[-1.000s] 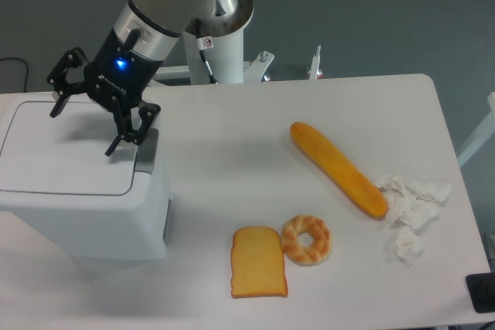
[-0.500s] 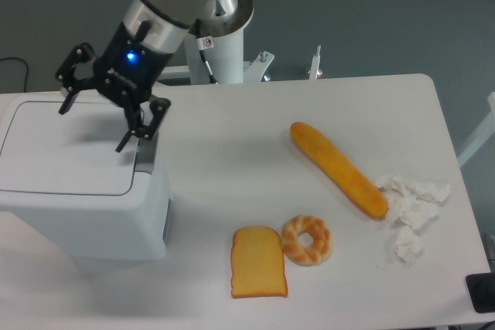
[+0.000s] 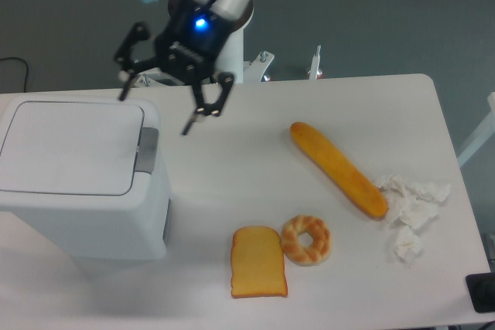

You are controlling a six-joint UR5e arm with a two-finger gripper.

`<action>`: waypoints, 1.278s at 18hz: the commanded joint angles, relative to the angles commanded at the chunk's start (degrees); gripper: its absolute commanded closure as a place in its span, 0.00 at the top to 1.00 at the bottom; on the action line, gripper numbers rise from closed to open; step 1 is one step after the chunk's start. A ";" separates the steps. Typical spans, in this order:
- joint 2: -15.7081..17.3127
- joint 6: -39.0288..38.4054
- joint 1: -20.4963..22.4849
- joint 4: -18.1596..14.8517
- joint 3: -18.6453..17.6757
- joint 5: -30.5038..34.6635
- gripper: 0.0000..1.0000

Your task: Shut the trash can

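Hovering our end effector [image 3: 154,115] with fingers spread and gripping nothing, we are facing the trash can [image 3: 81,179], lid down, at eight o'clock on the counter [image 3: 255,152].

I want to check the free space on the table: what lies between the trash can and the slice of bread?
Nothing. In the camera view, only bare white table separates the trash can from the bread slice. The ring-shaped pastry sits on the slice's far side.
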 joint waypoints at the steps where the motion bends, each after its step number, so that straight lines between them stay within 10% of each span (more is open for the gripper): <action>1: -0.26 0.78 0.53 0.09 0.88 0.44 1.00; 23: -2.20 45.61 9.41 -0.44 0.54 31.20 1.00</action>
